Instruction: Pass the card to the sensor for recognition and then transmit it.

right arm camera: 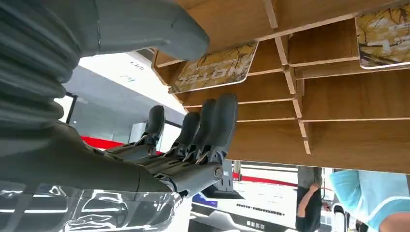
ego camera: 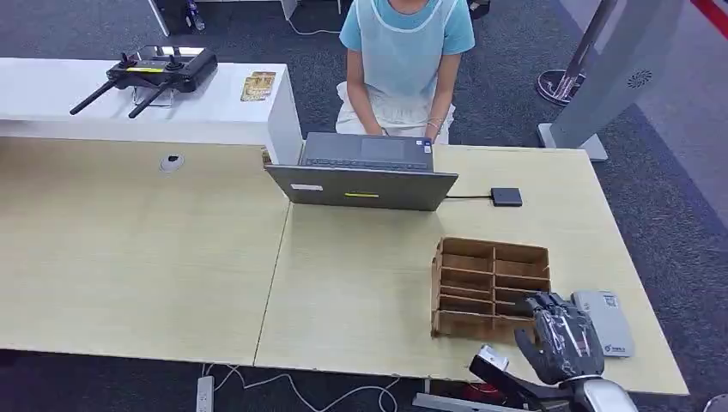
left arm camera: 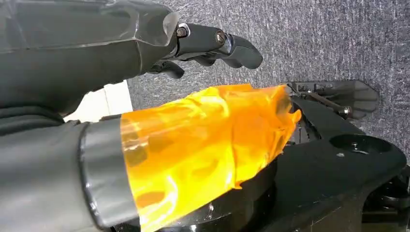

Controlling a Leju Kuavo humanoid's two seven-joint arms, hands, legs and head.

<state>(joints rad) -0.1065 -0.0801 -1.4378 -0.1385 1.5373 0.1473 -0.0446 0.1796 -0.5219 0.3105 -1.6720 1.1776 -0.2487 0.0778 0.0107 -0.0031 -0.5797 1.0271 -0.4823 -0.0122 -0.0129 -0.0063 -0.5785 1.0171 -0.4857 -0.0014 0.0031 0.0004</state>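
A wooden slotted rack (ego camera: 489, 287) stands on the table near its front right corner. In the right wrist view, a gold-patterned card (right arm camera: 215, 67) sits in one rack slot and a second card (right arm camera: 384, 34) in another. My right hand (ego camera: 562, 339) hovers at the rack's near right corner, its fingers (right arm camera: 212, 125) spread and the thumb (right arm camera: 145, 24) apart from them, close to the first card but holding nothing. The grey-white sensor (ego camera: 605, 322) lies flat just right of the hand. My left hand (left arm camera: 193, 41) hangs over grey carpet with nothing in it.
A person (ego camera: 403, 60) sits behind an open laptop (ego camera: 365, 176) at the table's far side. A black adapter (ego camera: 506, 196) lies right of the laptop. A white counter (ego camera: 215, 107) at the far left carries a remote controller (ego camera: 159, 73) and some cards (ego camera: 257, 84).
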